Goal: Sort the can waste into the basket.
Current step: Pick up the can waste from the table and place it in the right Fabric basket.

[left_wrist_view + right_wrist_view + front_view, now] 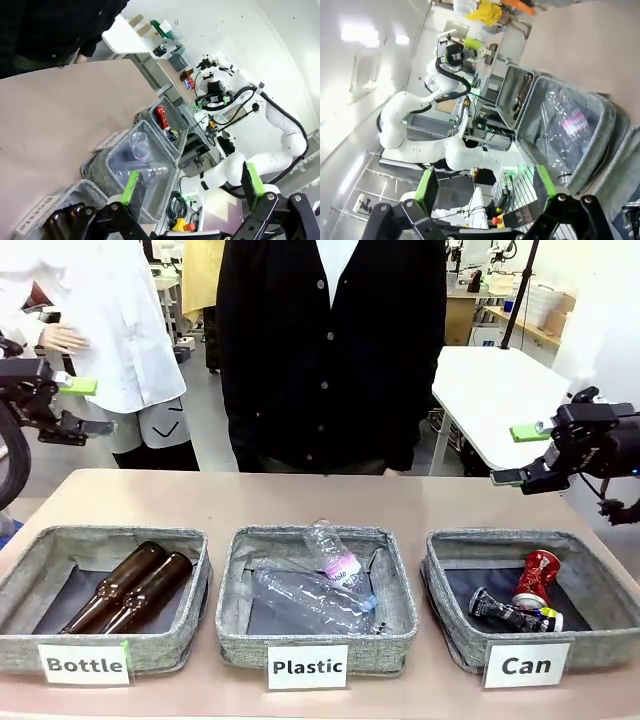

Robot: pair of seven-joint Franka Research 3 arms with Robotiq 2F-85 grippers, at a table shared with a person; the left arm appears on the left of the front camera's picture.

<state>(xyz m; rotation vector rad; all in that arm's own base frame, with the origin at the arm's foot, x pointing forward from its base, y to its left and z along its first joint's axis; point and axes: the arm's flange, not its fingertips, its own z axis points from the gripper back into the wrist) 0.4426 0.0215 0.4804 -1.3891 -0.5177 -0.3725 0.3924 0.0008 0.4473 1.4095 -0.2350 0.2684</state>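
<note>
Both crushed cans already lie inside the basket [455, 625] marked "Can", at about four o'clock on the desk [300, 502] as the front camera sees it. The red can [537, 577] stands tilted at the back, and the dark can [512, 614] lies on its side just in front of it, the two touching or nearly so. No can rests on the bare desk, so the sorting looks finished (a judgement from how things lie), and the next move likely calls for nothing more than keeping clear.

The left gripper [85, 406] hangs raised at nine o'clock, jaws spread wide and empty. The right gripper [518, 453] hangs raised at three o'clock, above and behind the basket, likewise wide apart with nothing between its green pads.
</note>
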